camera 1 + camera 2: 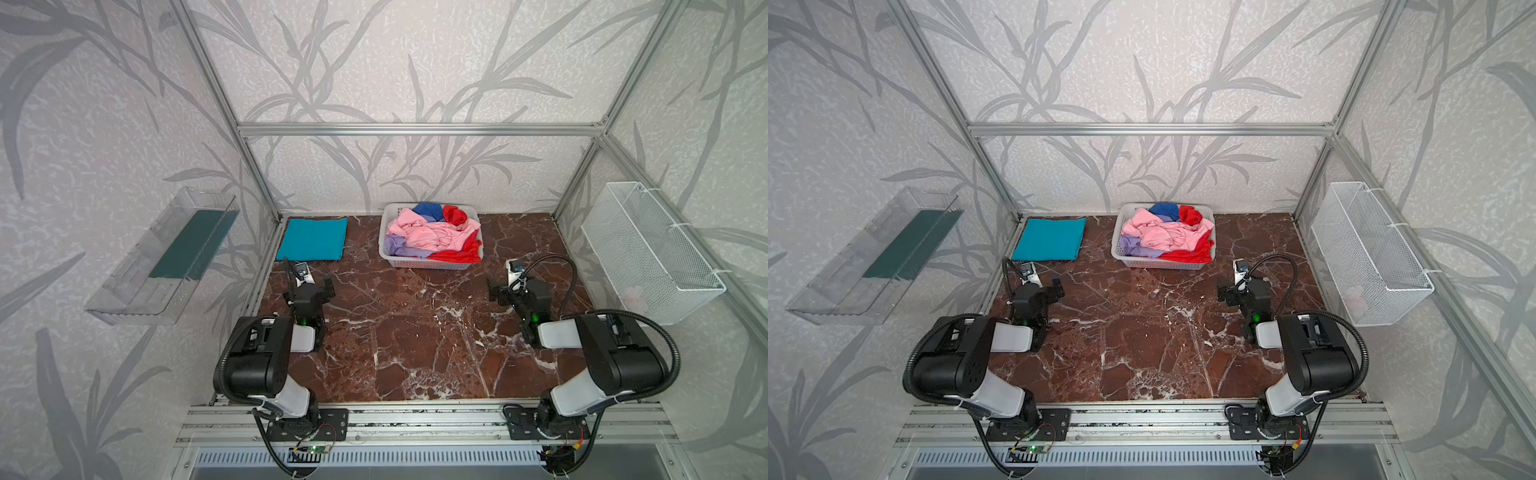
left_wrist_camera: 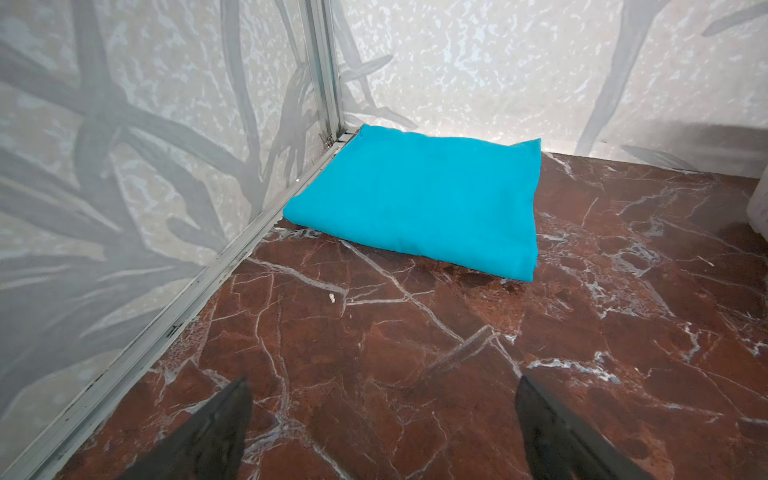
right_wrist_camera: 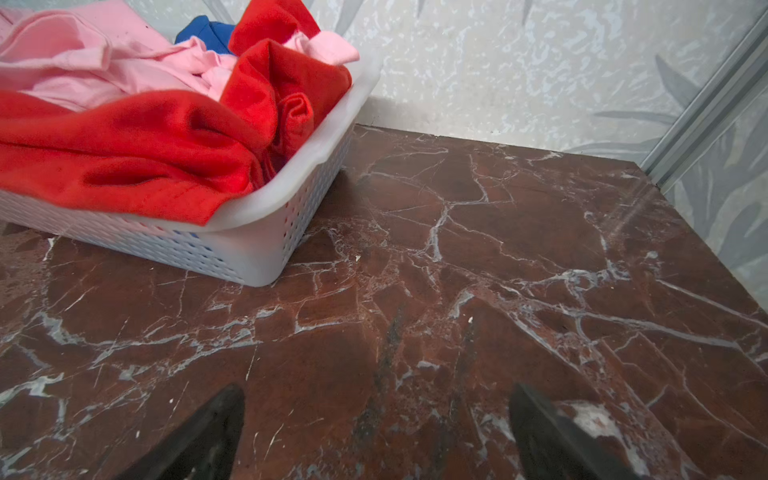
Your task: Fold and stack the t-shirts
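Judging from how things lie, the task is taken as barely begun. One teal t-shirt (image 1: 312, 240) is laid folded flat on the marble table (image 1: 415, 340), left of centre in both top views, against the rear corner. Four more are heaped unfolded in the white perforated basket (image 1: 428, 263) at centre. A pink t-shirt (image 1: 432, 235) is on top, a red t-shirt (image 1: 457, 252) is spilled over the front rim, a lavender t-shirt (image 1: 398, 246) is at the left and a blue t-shirt (image 1: 428, 210) at the back. All four are left to be folded and stacked.

The left gripper (image 2: 383, 380) is held spread wide over bare marble, near the teal shirt but apart from it, and nothing is gripped. The right gripper (image 3: 376, 386) is likewise spread wide and empty near the basket's corner, and nothing is touched.
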Available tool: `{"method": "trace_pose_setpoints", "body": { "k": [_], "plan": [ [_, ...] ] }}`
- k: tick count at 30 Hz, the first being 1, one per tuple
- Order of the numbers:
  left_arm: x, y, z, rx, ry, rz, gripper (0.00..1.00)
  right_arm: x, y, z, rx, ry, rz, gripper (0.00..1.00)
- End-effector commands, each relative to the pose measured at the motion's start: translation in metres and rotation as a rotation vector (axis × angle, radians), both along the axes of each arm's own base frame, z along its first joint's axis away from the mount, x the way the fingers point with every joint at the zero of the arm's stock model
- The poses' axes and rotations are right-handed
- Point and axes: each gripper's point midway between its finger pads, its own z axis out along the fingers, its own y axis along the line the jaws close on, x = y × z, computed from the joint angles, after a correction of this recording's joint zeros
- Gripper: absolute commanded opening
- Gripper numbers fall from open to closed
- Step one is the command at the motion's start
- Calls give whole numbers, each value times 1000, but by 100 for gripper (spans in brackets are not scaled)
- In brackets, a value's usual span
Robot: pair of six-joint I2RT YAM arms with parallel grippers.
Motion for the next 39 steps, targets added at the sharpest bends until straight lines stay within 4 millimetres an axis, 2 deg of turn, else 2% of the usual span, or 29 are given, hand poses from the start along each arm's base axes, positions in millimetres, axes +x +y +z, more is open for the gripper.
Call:
{"method": "trace_pose_setpoints", "body": {
  "k": [1,29,31,34,37,39],
  "plan": [
    [5,-1,3,14,-2,-8,99,1,0,2,-10,-15,-3,99],
    [2,4,5,21,-14,28,99,1,-5,4,-1,-18,-21,99],
    [-1,3,10,57,-12,64,99,-2,-8,17,-4,-42,-47,99],
    [-7,-10,15,71,-46,-3,99,-7,-13,40,-6,-47,-72,99],
    [-8,-12,17,91,-65,-3,99,-13,-17,65,-30,-54,-117,99],
    [-7,-11,18,91,-71,-2,99,-19,-12,81,-79,-46,-119,99]
  ]
}}
